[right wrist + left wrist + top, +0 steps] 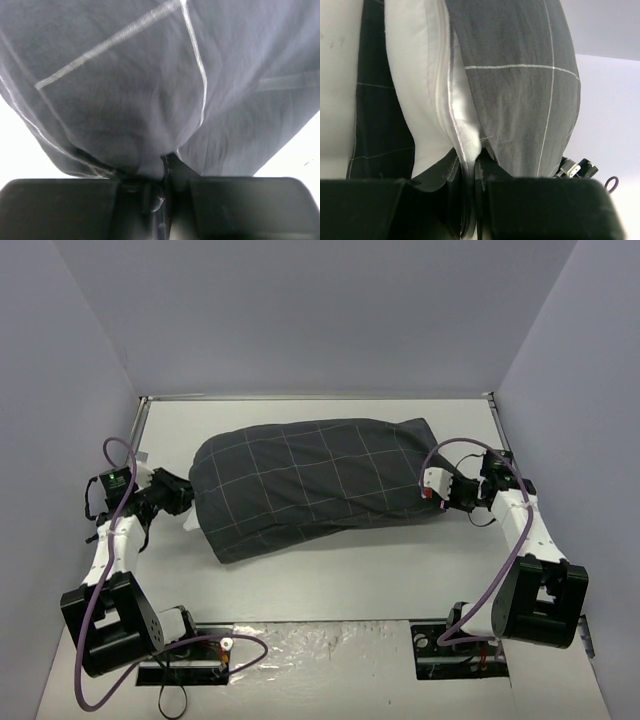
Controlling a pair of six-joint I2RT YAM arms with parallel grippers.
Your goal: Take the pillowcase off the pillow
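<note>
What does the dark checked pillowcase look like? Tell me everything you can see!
The pillowcase is soft, wrinkly, dark grey cloth with thin pale lines making squares. It lies slanted across the middle of the white table, puffed up by the pillow inside it. At its open end the white pillow peeks out, and there the left hand pinches the pillow. The right hand is shut on a fold at its other end.

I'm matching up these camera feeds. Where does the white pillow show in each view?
Top external: the pillow is a small white patch at the left end of the pillowcase, beside the left end effector.
Left wrist: it fills the centre-left, and its edge runs down into the closed end effector.
Right wrist: not in it; only the pillowcase shows.
Shared landmark: the pillowcase's pale grid lines.
</note>
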